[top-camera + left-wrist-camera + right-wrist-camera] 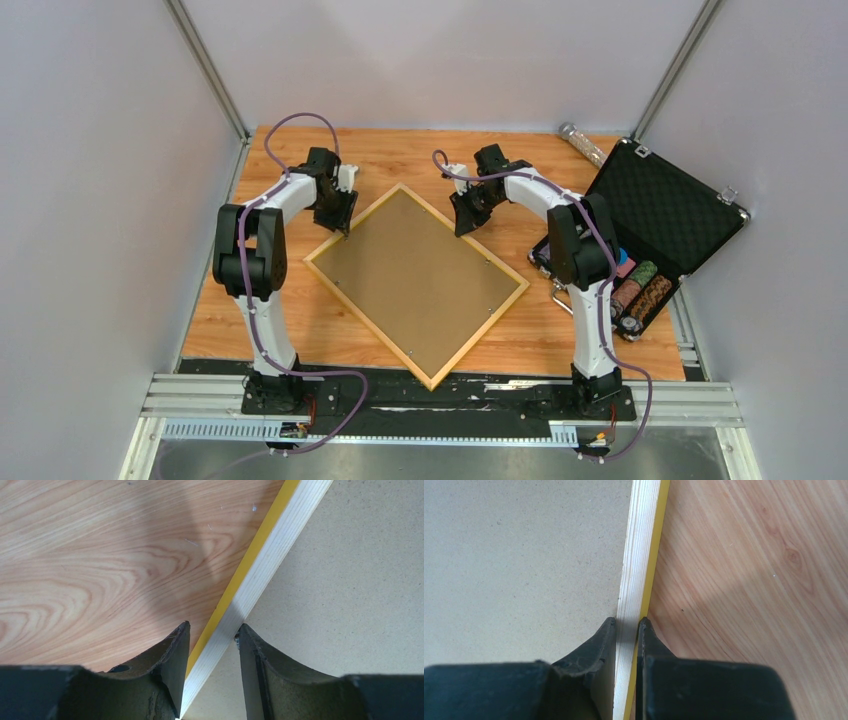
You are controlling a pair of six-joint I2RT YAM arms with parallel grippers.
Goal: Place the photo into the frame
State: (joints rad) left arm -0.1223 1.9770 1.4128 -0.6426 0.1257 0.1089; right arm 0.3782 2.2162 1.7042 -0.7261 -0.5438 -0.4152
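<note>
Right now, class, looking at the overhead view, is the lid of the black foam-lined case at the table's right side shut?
No: the black foam-lined case has its lid swung wide open, with the quilted lining in plain view.

This is a robotics lab work cell. Plain pale panels (90,200) on aluminium posts (205,65) close off the left, back and right of the top view. A wood-grain table (250,320) fills the middle. Slotted aluminium rails (440,405) along the bottom carry a cabled left arm (255,250) and right arm (580,250).
</note>
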